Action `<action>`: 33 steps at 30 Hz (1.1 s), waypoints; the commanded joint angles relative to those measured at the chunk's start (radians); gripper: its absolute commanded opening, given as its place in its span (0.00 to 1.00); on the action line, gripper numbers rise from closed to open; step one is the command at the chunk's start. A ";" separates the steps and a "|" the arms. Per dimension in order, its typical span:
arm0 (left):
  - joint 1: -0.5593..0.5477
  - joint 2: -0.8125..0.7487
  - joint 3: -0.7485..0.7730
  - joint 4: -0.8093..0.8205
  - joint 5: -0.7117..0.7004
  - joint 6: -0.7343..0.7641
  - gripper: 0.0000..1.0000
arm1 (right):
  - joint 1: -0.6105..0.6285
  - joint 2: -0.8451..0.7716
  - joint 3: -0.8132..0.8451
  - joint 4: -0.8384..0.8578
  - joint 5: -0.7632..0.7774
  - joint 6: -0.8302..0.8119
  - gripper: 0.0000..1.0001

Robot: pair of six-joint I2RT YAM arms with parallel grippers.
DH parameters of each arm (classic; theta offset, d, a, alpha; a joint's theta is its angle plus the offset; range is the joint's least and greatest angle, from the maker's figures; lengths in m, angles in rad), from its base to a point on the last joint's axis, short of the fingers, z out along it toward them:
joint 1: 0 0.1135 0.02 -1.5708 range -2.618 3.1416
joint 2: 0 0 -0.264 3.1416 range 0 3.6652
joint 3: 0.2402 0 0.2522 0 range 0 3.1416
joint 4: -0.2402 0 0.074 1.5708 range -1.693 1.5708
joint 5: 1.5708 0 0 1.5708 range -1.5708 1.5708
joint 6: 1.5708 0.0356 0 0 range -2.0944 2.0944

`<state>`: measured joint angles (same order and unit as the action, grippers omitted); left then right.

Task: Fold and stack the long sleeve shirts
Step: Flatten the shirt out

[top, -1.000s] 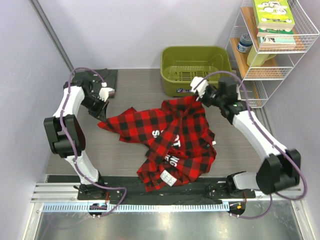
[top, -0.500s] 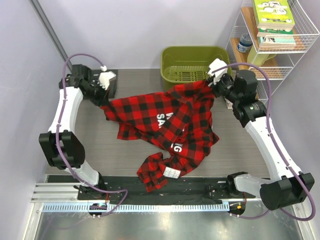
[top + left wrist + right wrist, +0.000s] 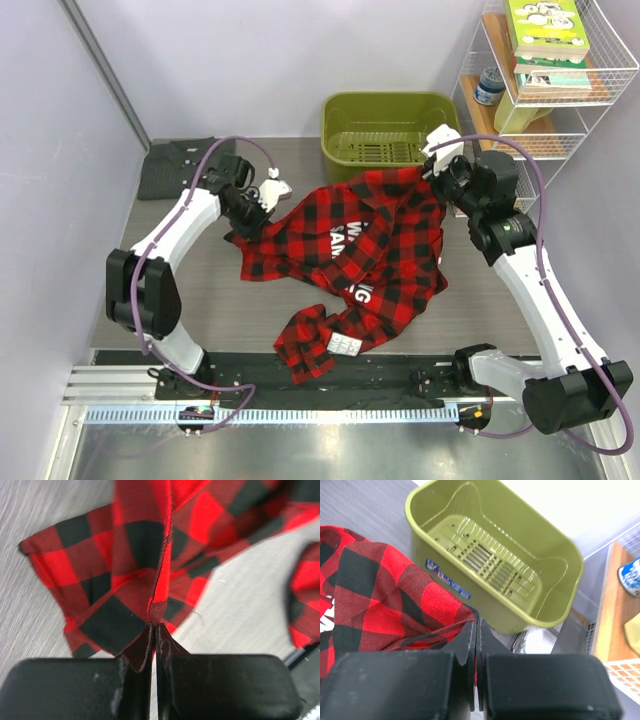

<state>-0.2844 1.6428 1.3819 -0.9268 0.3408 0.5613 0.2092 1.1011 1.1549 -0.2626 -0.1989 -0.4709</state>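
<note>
Red-and-black buffalo plaid flannel shirt [image 3: 350,255], lifted by two edges above the grey wood-grain table [image 3: 200,300]: the spreading step, with no fold yet made.
Left black two-finger gripper [image 3: 154,630] is clamped on a hem corner. Right black two-finger gripper [image 3: 476,625] is pinched on the far edge, beside the olive-green plastic basket [image 3: 390,100]. The near end of the shirt, with its white label, trails crumpled on the table. The dark charcoal grey collared shirt [image 3: 175,165] lies flat at the far left corner, apart. Judged next: let go with the left gripper and grip the cloth again while the right keeps hold, so the sleeves can be found. Against half a second ago, the left gripper has swung inward from the far left corner, the plaid hangs slacker, and the grey shirt is uncovered.
</note>
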 commanded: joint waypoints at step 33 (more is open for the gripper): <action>0.172 0.298 0.230 0.034 0.067 0.238 0.32 | 0.035 0.002 0.028 -0.001 -0.080 0.038 0.01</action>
<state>-0.1215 1.9270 1.5635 -0.9009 0.3801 0.7521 0.2306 1.1004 1.1355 -0.2794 -0.2764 -0.4412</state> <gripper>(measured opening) 0.281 0.020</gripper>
